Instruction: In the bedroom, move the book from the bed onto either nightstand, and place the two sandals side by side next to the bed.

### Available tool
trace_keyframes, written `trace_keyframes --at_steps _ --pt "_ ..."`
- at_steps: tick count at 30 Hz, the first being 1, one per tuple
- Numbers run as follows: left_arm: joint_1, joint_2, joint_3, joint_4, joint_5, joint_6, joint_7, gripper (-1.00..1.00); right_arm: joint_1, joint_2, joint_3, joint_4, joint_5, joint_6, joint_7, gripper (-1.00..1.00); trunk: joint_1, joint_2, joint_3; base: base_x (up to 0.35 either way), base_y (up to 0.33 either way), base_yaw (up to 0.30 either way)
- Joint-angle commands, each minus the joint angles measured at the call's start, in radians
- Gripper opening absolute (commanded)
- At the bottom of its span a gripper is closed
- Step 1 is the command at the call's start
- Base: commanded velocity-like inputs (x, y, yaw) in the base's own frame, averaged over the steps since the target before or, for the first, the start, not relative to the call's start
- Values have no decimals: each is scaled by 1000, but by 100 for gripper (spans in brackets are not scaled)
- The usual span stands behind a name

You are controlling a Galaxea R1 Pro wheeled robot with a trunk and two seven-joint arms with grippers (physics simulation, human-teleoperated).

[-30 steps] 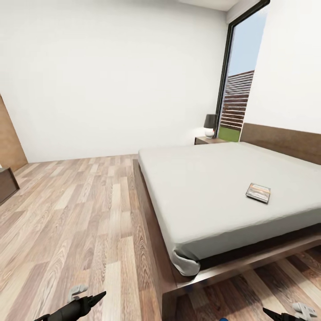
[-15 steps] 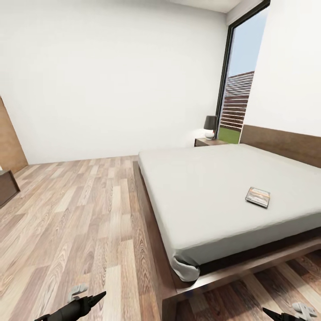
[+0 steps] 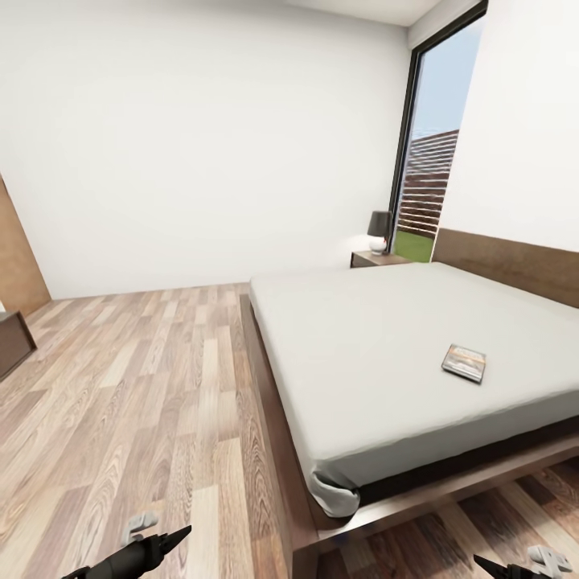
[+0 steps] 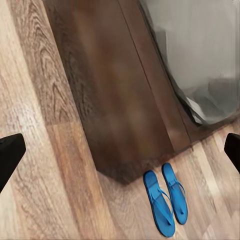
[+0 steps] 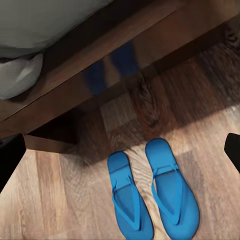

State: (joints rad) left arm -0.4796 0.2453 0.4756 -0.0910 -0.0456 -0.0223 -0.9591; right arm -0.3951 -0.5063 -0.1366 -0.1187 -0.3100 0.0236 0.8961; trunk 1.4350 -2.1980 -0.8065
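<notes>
Our two bright blue flip-flop sandals [image 5: 152, 192] lie side by side near the dark wood bed frame [image 5: 115, 65]. Both of our grippers are wide open, holding nothing. The small dark book [image 3: 465, 363] lies at the frame's right.

Two blue sandals [image 5: 152, 197] sit side by side on the wood floor [image 5: 60, 200], straps up, touching or nearly so, right out in front of the right pincer [image 5: 122, 150], whose dark fingertips [image 5: 10, 160] sit wide apart at either edge. Just past the sandals is the bed [image 5: 150, 45] frame's glossy brown side, with their blue reflection on it. The grey mattress corner [image 5: 20, 75] bulges over the frame.
</notes>
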Motion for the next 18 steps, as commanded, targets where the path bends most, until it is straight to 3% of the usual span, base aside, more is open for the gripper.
trace_keyframes --at_steps 1,10,18 --pt "-1 0 4 0 -5 -2 -3 100 0 0 -8 1 5 3 4 100 -4 7 2 0 0 0" --pt "-1 0 5 0 -5 -2 -3 100 0 0 -8 0 5 3 5 100 -35 63 27 0 0 -9" --pt "-1 0 5 0 -5 -2 -3 100 0 0 -8 1 5 3 6 100 -35 63 27 0 0 -200"
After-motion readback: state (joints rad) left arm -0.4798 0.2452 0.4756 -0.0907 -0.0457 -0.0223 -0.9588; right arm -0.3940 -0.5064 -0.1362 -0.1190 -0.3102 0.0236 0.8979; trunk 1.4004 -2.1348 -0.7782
